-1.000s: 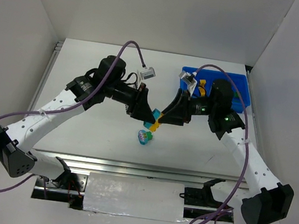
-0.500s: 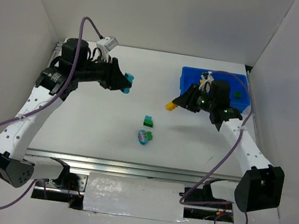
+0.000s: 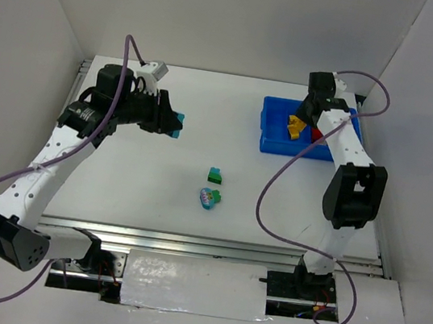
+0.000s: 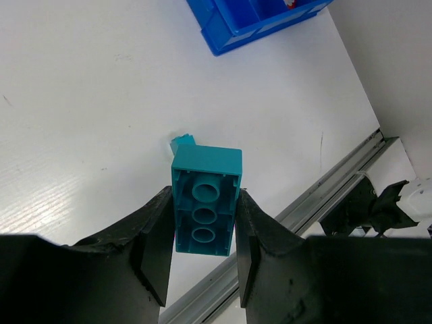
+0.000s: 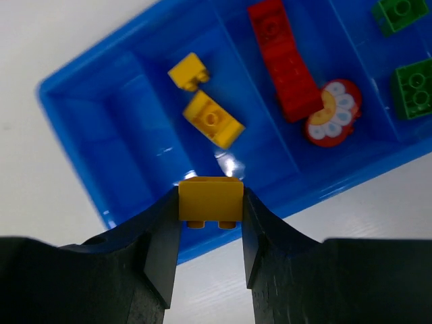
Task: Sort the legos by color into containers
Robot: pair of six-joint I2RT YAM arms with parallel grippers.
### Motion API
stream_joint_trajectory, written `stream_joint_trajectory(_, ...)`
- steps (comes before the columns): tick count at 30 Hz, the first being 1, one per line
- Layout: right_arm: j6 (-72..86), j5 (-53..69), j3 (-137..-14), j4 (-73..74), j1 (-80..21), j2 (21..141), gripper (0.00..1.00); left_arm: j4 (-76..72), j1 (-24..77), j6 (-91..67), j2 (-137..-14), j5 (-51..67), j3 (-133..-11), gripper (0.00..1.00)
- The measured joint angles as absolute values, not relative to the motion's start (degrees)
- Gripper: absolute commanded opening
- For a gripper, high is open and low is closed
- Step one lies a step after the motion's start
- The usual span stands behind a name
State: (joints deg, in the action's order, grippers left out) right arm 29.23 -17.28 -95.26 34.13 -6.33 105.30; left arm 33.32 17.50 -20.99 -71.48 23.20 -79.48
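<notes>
Lying long-ways between the fingers, hollow bottom with three round tubes showing: teal brick [image 4: 204,202], squeezed tight by the left gripper [image 4: 204,226] over the white table [image 4: 101,101]. Short and square, two bumps toward the wrist: yellow brick [image 5: 210,200], squeezed by the right gripper [image 5: 210,216] above the blue tray [image 5: 88,128].

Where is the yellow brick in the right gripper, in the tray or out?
Out: the right gripper clamps the yellow brick above the blue tray, not released.
</notes>
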Motion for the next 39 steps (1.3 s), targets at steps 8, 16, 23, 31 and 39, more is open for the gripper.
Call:
stream_joint_trajectory(8,27.8,-19.4,-105.2,39.0,-5.5,115.0,0.28,32.6,17.5,-21.3,-73.7,23.3,-79.0,0.0)
stream_joint_trajectory(16,27.4,-17.2,-109.4,41.0,-5.5,117.1,0.75,32.6,17.5,-21.1,-75.7,25.1,-79.0,0.0)
stream_joint_trajectory(23,26.5,-8.7,-114.8,42.1,-5.2,117.2,0.79,31.4,17.5,-21.5,-77.1,29.0,-79.0,0.0)
stream_joint_trajectory(31,36.4,-6.5,-97.2,44.4,-1.5,89.8,0.87,27.4,20.8,-25.5,-80.2,34.2,-78.7,0.0)
stream_joint_trajectory(39,43.0,-13.4,-82.9,46.5,7.3,70.3,0.85,26.2,29.0,-25.8,-84.0,34.8,-78.7,0.0)
